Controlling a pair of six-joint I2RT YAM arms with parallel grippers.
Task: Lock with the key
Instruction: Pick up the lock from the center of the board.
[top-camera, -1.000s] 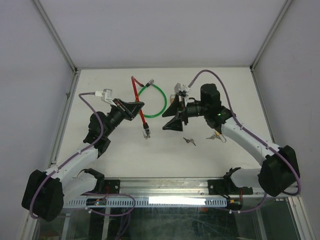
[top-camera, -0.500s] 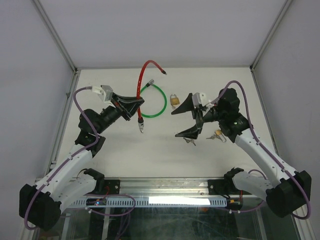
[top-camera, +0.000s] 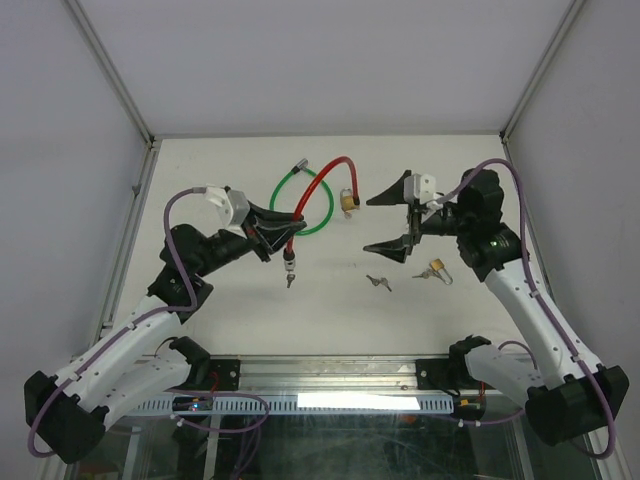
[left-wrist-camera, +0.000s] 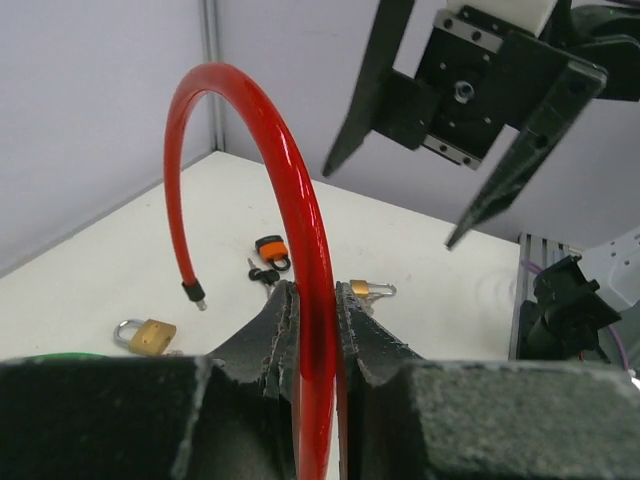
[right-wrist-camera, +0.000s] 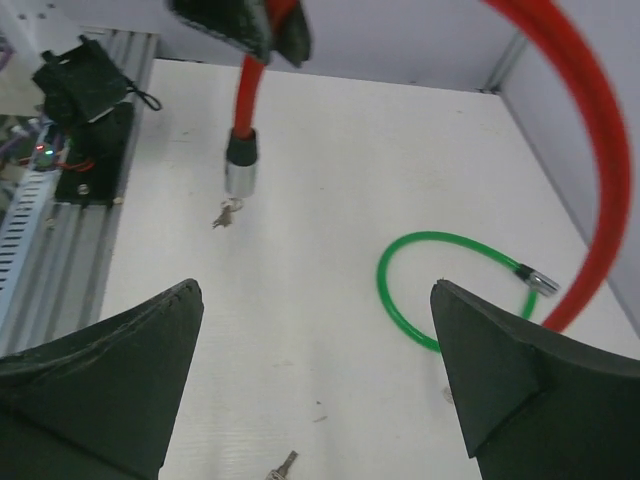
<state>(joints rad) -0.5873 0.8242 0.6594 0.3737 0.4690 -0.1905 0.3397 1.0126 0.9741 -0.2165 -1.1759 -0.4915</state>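
Observation:
My left gripper is shut on a red cable lock, whose cable arcs up and over to a free end near a brass padlock. The cable's silver lock barrel hangs below the fingers with a key dangling from it. In the left wrist view the red cable runs straight between my shut pads. My right gripper hangs wide open to the right of the cable, holding nothing. In the right wrist view its open gripper faces the barrel and key.
A green cable loop lies behind the red one. Loose keys and a second brass padlock lie below the right gripper. An orange padlock sits further off. Side walls enclose the table.
The left gripper moved right and higher with the red cable, whose free end swung over to the brass padlock. The right gripper opened fully and drew back to the right.

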